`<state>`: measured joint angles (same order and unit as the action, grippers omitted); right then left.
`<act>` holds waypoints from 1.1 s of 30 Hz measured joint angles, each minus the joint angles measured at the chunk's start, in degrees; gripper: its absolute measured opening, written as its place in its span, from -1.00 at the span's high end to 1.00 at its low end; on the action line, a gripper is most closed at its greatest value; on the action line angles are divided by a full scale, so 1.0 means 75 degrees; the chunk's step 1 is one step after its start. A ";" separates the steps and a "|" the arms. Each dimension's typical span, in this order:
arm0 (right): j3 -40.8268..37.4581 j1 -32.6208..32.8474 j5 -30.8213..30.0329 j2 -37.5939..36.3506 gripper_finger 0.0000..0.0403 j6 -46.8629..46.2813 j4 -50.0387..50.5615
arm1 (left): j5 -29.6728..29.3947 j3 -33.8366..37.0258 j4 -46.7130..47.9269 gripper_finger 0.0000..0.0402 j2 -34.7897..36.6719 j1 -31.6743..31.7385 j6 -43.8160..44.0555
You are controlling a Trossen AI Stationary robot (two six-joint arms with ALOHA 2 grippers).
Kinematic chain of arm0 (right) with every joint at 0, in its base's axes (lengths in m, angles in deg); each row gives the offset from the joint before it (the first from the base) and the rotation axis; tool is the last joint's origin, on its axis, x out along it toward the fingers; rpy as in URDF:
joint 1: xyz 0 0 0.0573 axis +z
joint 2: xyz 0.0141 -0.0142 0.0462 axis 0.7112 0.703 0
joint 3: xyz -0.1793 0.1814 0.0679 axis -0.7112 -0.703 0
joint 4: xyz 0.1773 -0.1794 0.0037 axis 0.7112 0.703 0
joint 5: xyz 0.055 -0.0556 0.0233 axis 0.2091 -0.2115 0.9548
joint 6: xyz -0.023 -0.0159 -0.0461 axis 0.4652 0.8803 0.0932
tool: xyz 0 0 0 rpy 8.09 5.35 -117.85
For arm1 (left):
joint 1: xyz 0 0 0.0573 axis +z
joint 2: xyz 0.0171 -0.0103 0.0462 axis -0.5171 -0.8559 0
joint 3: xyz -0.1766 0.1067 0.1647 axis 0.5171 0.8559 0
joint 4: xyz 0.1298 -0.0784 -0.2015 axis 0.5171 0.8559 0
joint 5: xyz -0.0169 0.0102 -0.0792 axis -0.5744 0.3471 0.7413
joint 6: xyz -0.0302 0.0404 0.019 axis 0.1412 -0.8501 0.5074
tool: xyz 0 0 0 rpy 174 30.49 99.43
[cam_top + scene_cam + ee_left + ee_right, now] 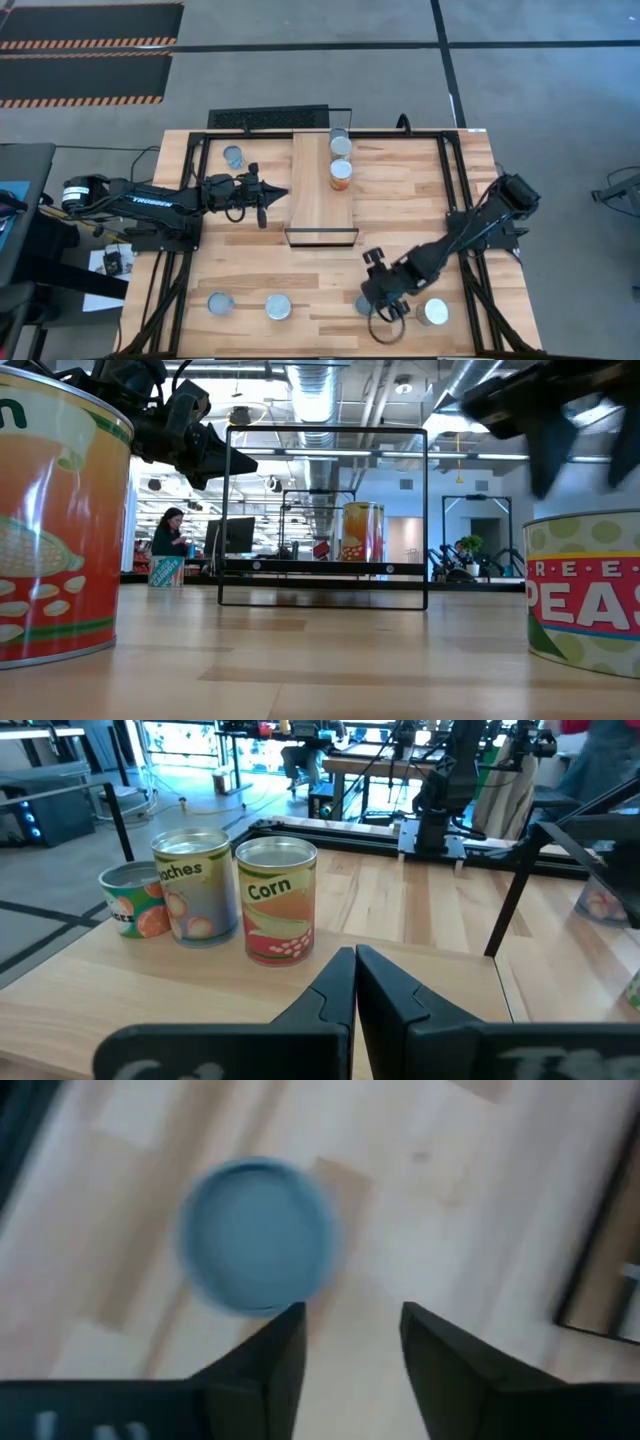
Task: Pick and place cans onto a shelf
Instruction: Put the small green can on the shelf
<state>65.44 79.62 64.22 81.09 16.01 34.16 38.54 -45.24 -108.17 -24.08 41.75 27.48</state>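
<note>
Near edge of the worktop (pixel 400 210): right pincer (pixel 383 318) points down, fingers parted narrowly and holding nothing, above a can (pixel 258 1237) with a round silver top. Another can (pixel 433 312) stands just beside it; two more cans (pixel 278 306) sit toward the near left. Mid-worktop, left pincer (pixel 283 191) is pinched closed, empty, aimed at the shelf (pixel 315 190). Farther along the shelf stand the Corn can (pixel 277 900), Peaches can (pixel 194 886) and a shorter can (pixel 131 899).
</note>
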 joint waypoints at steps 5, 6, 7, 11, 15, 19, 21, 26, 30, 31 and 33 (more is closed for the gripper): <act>0.0000 0.0469 0.0004 0.0000 -0.11 -0.0004 -0.0178 | 0.0000 0.0000 0.0000 1.00 0.0000 0.0000 0.0000; 0.0012 0.0522 -0.0012 0.0000 -0.12 -0.0011 -0.0206 | 0.0000 0.0000 0.0000 1.00 0.0000 0.0000 0.0003; 0.0042 0.0560 -0.0018 0.0000 -0.12 -0.0026 -0.0205 | 0.0000 0.0000 0.0000 1.00 0.0000 0.0000 0.0003; 0.0076 0.0641 -0.0031 0.0284 -0.08 0.0079 -0.0555 | -0.0003 0.0000 0.0000 1.00 0.0000 0.0000 0.0006; 0.0154 0.0758 -0.0031 0.0590 -0.04 0.0499 -0.0577 | -0.0003 0.0000 0.0020 1.00 0.0000 0.0000 0.0009; 0.0390 0.0774 -0.0049 0.0931 0.02 0.0667 -0.0229 | -0.0003 0.0000 0.0040 1.00 -0.0002 0.0000 0.0012; 0.0508 0.0758 -0.0049 0.0970 0.08 0.0667 -0.0283 | -0.0003 0.0000 0.0013 1.00 -0.0003 0.0000 0.0038; 0.0501 0.0661 -0.0086 0.0988 0.35 0.0589 -0.0219 | -0.0003 -0.0003 0.0009 1.00 -0.0003 0.0000 0.0044; 0.0501 0.0518 0.0137 0.0988 0.64 0.0421 -0.0233 | 0.0000 -0.0002 0.0012 1.00 -0.0003 0.0000 0.0101; 0.0501 0.0500 0.0195 0.0988 0.70 0.0416 -0.0237 | 0.0000 -0.0003 0.0012 1.00 -0.0003 0.0000 0.0105; 0.0501 0.0493 0.0216 0.0988 0.80 0.0399 -0.0234 | 0.0000 -0.0003 0.0012 1.00 -0.0003 0.0000 0.0108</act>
<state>69.20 83.32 65.83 88.50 19.01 32.40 38.54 -45.26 -108.08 -24.10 41.75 28.29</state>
